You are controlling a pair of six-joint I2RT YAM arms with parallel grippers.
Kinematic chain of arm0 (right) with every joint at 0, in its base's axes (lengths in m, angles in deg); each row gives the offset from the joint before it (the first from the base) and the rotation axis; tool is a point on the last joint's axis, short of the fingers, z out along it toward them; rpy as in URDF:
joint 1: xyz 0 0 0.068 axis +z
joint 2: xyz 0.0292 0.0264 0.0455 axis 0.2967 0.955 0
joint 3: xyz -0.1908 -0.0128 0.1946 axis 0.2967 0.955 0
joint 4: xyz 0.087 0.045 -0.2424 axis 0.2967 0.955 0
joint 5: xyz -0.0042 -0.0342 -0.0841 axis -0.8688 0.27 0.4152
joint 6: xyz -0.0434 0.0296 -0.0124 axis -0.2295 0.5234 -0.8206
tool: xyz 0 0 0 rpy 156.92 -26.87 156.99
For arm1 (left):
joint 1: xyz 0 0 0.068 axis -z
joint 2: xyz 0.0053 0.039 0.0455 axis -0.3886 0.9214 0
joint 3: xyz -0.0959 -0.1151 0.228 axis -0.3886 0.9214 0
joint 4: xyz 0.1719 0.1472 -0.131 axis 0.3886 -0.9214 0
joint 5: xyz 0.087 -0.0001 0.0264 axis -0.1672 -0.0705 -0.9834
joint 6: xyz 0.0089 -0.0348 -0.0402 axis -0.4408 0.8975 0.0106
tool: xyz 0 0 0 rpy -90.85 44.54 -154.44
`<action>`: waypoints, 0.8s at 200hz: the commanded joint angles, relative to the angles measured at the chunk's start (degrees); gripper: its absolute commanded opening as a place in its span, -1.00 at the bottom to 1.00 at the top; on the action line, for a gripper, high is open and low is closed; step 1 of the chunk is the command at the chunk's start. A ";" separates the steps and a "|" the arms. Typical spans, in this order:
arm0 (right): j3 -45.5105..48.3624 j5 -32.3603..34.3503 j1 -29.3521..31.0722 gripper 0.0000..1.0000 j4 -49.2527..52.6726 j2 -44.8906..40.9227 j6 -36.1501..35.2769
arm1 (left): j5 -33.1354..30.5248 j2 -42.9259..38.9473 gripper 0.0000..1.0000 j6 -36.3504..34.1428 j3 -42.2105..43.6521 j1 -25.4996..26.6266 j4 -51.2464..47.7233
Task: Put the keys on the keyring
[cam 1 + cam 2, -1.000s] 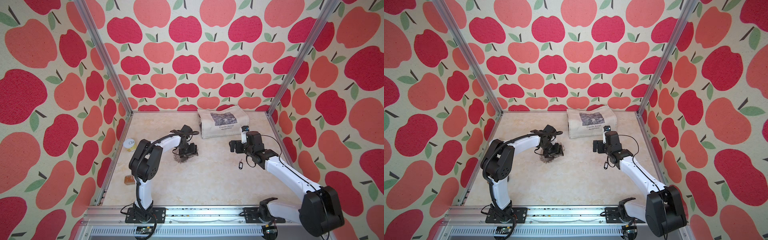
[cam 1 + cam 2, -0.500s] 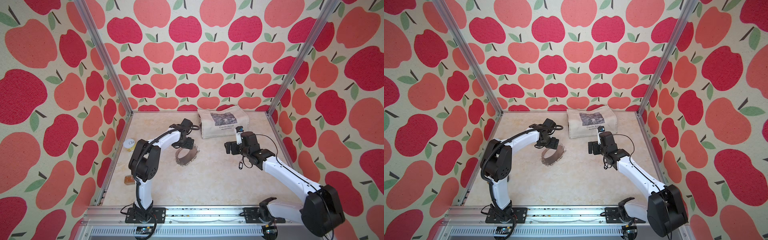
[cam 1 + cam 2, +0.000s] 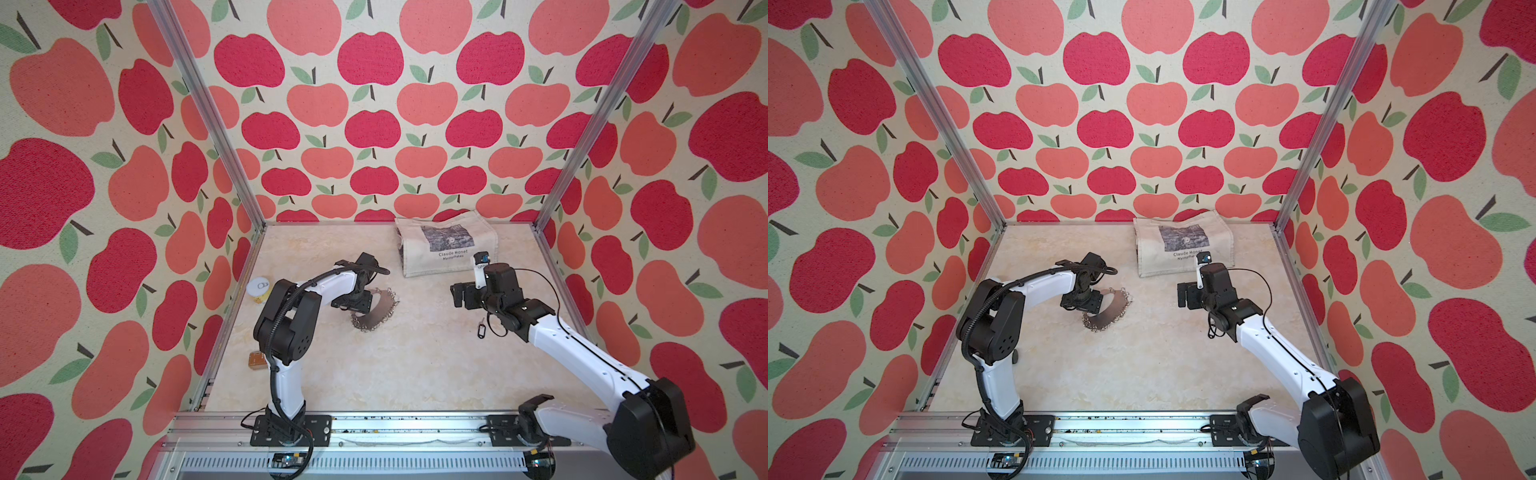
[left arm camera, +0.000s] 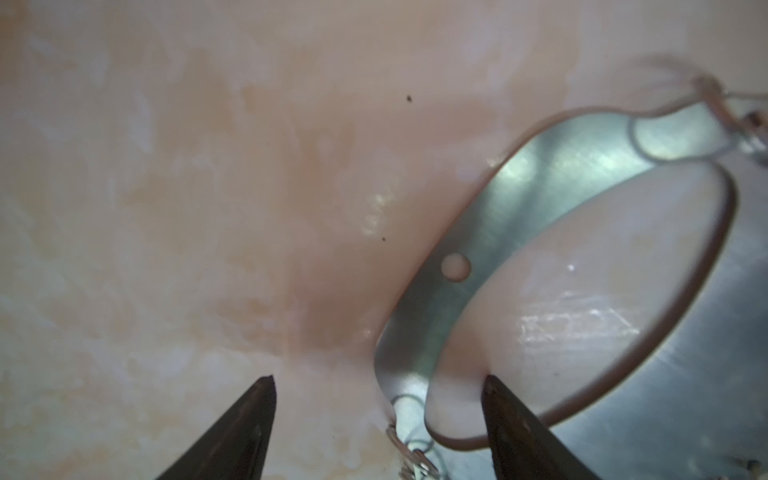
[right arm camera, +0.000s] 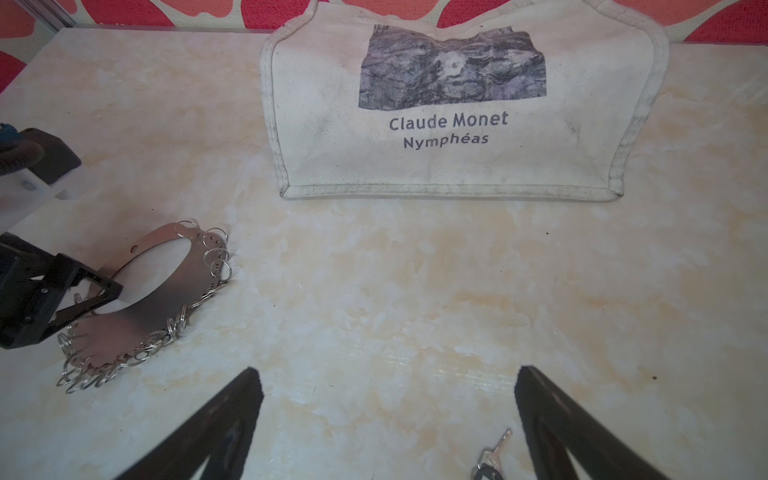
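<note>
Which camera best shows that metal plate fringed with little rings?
The right wrist view: the keyring lies almost whole, rings distinct. The left wrist view gives a blurred close-up of one part; both top views show it small.

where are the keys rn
In a top view the keys lie unheld on the table, right of centre, close beside the right arm and nearer the camera than the bag.

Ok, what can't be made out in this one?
- keys: tag cut off by the right wrist view's edge; tiny in a top view.
- keyring: blurred in the left wrist view; contact with left gripper unclear.
- small brown object: too small to identify.
</note>
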 commanded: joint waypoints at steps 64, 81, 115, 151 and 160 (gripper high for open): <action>-4.91 -7.24 2.88 0.98 2.87 6.72 4.06 | 13.73 -5.56 0.52 17.69 10.83 14.54 -9.80; -6.97 -12.51 4.39 0.98 5.83 11.66 5.28 | 13.15 -7.65 0.53 19.63 9.86 14.68 -9.12; -12.13 -23.32 9.97 0.98 12.35 23.08 4.75 | 11.16 -16.29 0.54 23.14 13.07 11.18 -5.11; -15.42 -18.08 18.68 0.98 17.91 28.81 2.38 | 10.75 -24.21 0.54 23.52 18.41 5.54 -4.77; -16.25 -16.58 19.84 0.98 18.83 30.38 1.97 | 10.84 -25.69 0.54 23.92 19.95 4.57 -4.55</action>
